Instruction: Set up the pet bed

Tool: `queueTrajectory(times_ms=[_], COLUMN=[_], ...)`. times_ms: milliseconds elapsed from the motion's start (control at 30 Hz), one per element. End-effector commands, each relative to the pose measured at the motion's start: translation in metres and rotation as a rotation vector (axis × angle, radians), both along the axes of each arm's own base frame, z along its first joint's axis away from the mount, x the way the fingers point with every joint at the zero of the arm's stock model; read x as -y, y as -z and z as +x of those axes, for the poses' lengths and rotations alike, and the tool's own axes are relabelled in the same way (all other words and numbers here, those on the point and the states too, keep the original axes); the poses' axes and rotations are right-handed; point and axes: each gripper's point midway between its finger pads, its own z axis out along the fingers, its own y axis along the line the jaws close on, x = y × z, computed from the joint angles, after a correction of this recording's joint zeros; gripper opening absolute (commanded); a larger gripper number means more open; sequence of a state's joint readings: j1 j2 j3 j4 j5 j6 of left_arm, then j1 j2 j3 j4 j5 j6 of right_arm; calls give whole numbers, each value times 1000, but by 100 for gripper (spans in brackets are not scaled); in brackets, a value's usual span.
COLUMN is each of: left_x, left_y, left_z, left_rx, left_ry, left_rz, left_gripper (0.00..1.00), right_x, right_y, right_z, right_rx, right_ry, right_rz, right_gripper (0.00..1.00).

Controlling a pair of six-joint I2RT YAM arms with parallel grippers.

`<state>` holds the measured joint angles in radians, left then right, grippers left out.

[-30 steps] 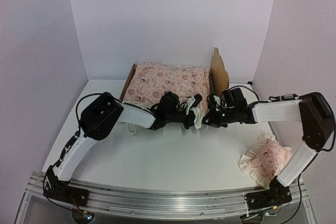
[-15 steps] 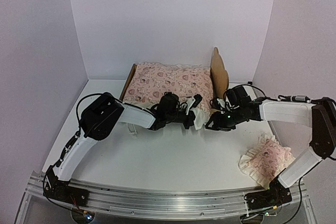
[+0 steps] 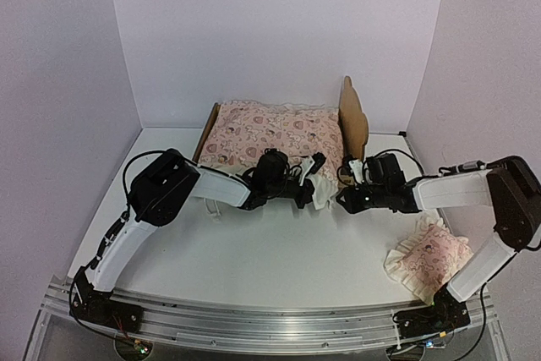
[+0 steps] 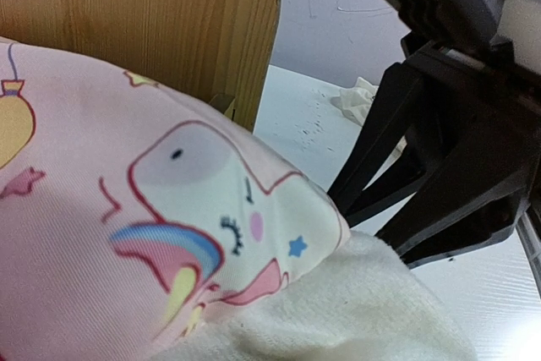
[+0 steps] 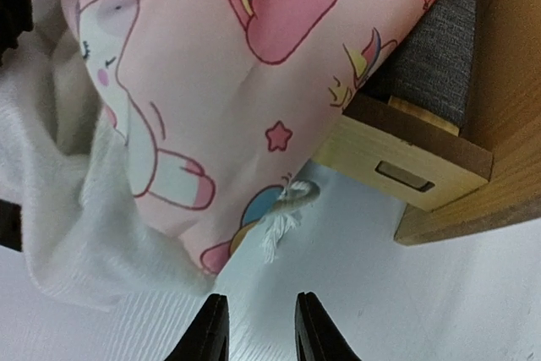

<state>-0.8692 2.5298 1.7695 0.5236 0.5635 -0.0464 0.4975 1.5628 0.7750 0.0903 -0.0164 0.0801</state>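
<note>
The pet bed (image 3: pixel 353 117) stands at the back centre, its plywood headboard on the right. The pink printed cover (image 3: pixel 270 133) lies over it. My left gripper (image 3: pixel 314 177) is at the cover's near right corner, shut on the cream ruffle (image 3: pixel 319 190). In the left wrist view the cover (image 4: pixel 127 209) and ruffle (image 4: pixel 338 310) hide its fingers. My right gripper (image 3: pixel 345 199) is open and empty, low over the table just right of that corner. The right wrist view shows the right gripper (image 5: pixel 260 327), the cover (image 5: pixel 254 57), a white cord tassel (image 5: pixel 283 213), the side rail (image 5: pixel 406 158) and the grey base (image 5: pixel 431 57).
A small pink ruffled pillow (image 3: pixel 427 258) lies on the table at the near right, beside the right arm's base. White walls enclose the table on the left, back and right. The two grippers are close together in front of the bed.
My right gripper has drawn back from the cover's corner, first right, then down toward the table. The left gripper has not moved, but the cover's near right edge has shifted slightly right.
</note>
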Motion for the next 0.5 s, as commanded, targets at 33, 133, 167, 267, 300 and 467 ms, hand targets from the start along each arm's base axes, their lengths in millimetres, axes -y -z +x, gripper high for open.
queueTrajectory(times_ms=[33,133,167,267,300,467], left_x=[-13,-13,-13,-13,-13,-14], left_y=[-12,-15,-15,-16,-16,-17], left_z=[36,37,37,37,37,40], left_rx=[64,67,67,67,67,70], left_ry=[-94,-96,-97,-97,-97,-106], left_rz=[-24,-31,-31,-36,-35,-37], left_gripper=[0,0,0,0,0,0], right_x=[-10,-14,-15,-17,-18,-17], right_y=[-10,-5,-4,-6,-5,1], right_z=[33,40,43,51,53,57], right_rx=[246,257,263,287,285,276], right_ry=[-56,-71,-67,-60,-62,-55], right_rz=[-13,-25,-26,-24,-25,-28], right_gripper=[29,29,29,29,29,13])
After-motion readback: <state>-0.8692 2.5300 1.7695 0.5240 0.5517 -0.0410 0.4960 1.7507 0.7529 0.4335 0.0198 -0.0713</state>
